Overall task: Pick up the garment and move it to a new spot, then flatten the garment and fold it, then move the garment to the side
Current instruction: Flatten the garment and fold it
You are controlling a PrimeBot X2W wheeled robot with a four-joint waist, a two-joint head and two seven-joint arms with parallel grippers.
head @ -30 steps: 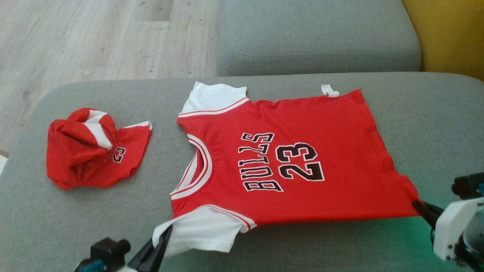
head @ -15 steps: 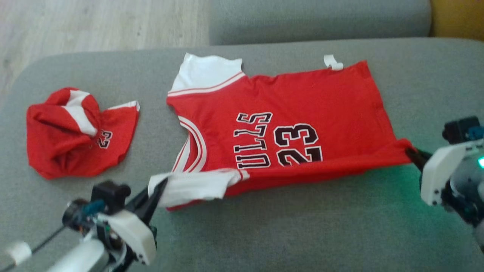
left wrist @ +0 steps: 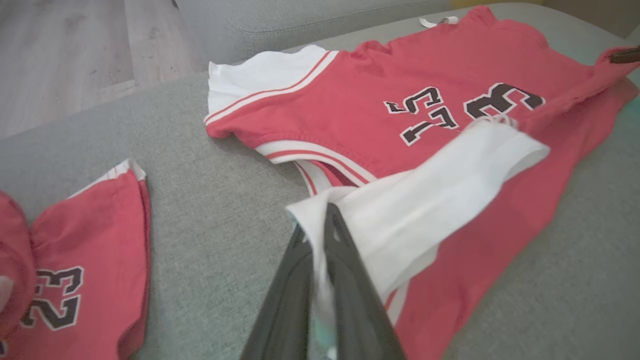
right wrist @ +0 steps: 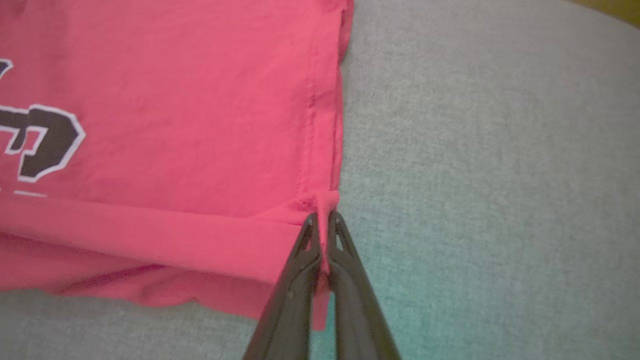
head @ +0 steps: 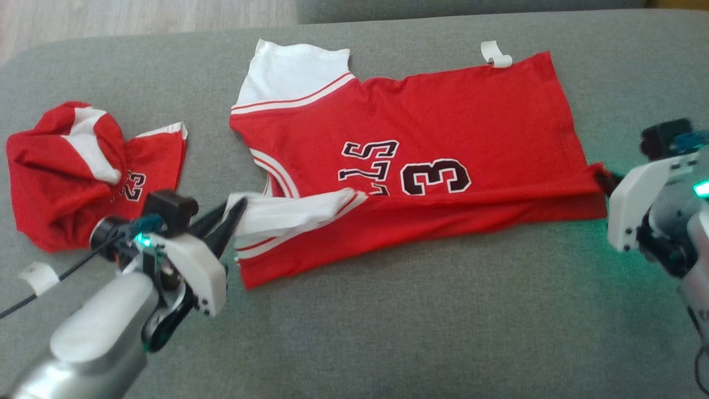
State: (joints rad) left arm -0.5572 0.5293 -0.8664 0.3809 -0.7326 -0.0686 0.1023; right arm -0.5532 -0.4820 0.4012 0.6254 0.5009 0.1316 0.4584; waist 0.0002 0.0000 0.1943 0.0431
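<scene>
Left gripper (head: 237, 208) pinching jersey (head: 443, 111) sleeve, right gripper (head: 602, 178) — hem corner

The left tool (left wrist: 320, 222) has its two dark fingers closed on the edge of the white sleeve (left wrist: 430, 185) of the red jersey (left wrist: 360, 95). It holds that sleeve lifted over the chest, just short of the black lettering. The rest of the jersey lies on the grey sofa cushion (left wrist: 210, 165). At the jersey's right end, the dark tip of the right tool (left wrist: 625, 54) meets the raised hem corner. A second red garment (left wrist: 95, 235) lies apart to the left, with wooden floor (left wrist: 60, 55) beyond.
</scene>
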